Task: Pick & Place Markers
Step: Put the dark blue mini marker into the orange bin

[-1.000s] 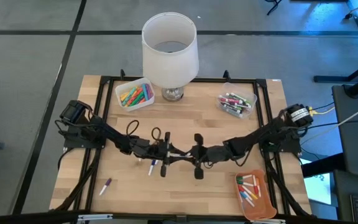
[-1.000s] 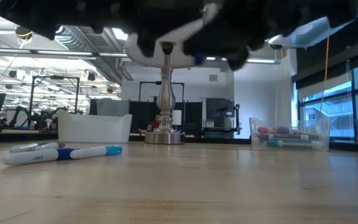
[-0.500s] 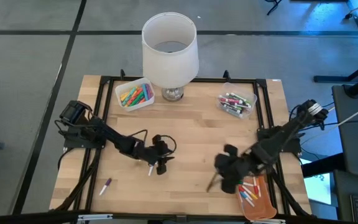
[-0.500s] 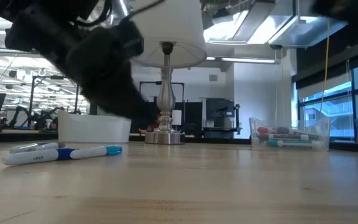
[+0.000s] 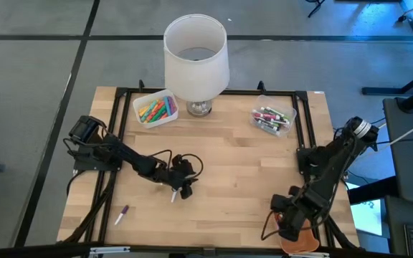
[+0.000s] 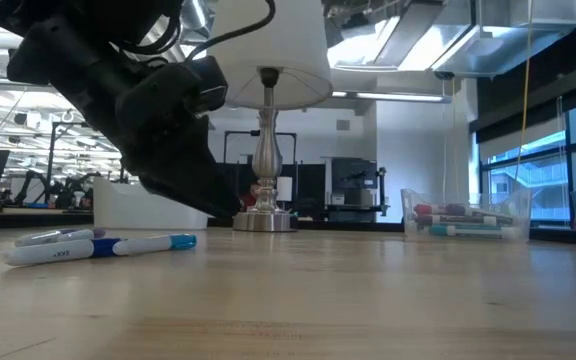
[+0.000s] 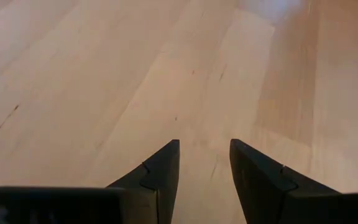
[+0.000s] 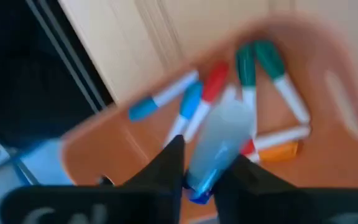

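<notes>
My right gripper (image 5: 290,223) hangs over the orange tray (image 5: 301,244) at the table's near right corner, shut on a white marker with a blue cap (image 8: 219,148). Several markers (image 8: 253,68) lie in the tray (image 8: 104,146) below it. My left gripper (image 5: 185,188) is open and empty, low over bare wood left of the table's middle; its fingers (image 7: 160,177) stand apart. A white marker with a blue end (image 5: 173,194) lies on the table beside it and shows in the low view (image 6: 118,246). A purple marker (image 5: 122,213) lies nearer the front left. My right gripper pinches the white marker between its two fingers (image 8: 169,163), on its barrel just above the blue cap end (image 8: 199,191). The marker runs along the fingers and sticks out ahead of them. It is lifted clear above the orange tray.
A white-shaded lamp (image 5: 196,57) stands at the far middle. A white tray of coloured markers (image 5: 155,107) sits left of it and a clear box of markers (image 5: 271,118) right of it. A black frame (image 5: 120,136) runs along the table's edges.
My two grippers stood close together at the table's middle. My right gripper has gone from there toward the near right corner with the marker and is now over the orange tray. My left gripper has drawn back a little toward the left.
</notes>
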